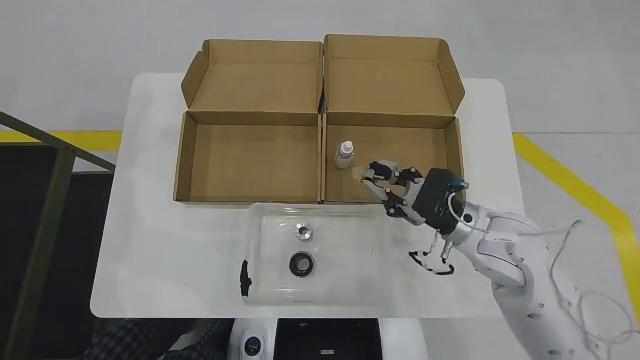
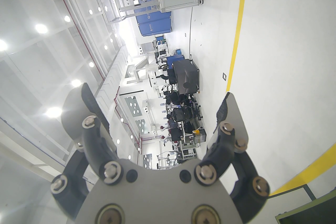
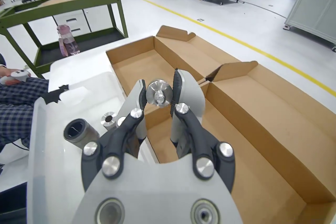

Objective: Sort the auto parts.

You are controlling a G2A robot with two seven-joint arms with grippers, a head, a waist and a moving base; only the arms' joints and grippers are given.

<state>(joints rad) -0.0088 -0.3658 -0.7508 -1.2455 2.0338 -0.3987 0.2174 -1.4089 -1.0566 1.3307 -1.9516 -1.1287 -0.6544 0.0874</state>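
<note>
The left hand (image 2: 157, 109) is spread and empty. On the tabletop (image 1: 140, 210), a clear bin (image 1: 262, 285) holding a silver sleeve (image 1: 303, 229) and a dark ring (image 1: 301, 264) fronts the left box (image 1: 250, 160). The right box (image 1: 420, 150) holds a white part (image 1: 345, 153), and over its near edge the right hand (image 3: 159, 87) clenches a silver disc (image 3: 159, 97).

On the round-cornered white table (image 1: 150, 210), one open brown cardboard box (image 1: 185, 160) sits at 11 o'clock, a second open brown cardboard box (image 1: 457, 150) at 1 o'clock, and a clear plastic bin (image 1: 345, 265) at 6 o'clock. In the bin, a silver metal cylinder (image 1: 303, 230) lies at 12 o'clock of a dark round ring (image 1: 301, 264). A small white bottle-shaped part (image 1: 345, 152) stands in the second box, with the right gripper (image 1: 378, 175) at its 4 o'clock.
</note>
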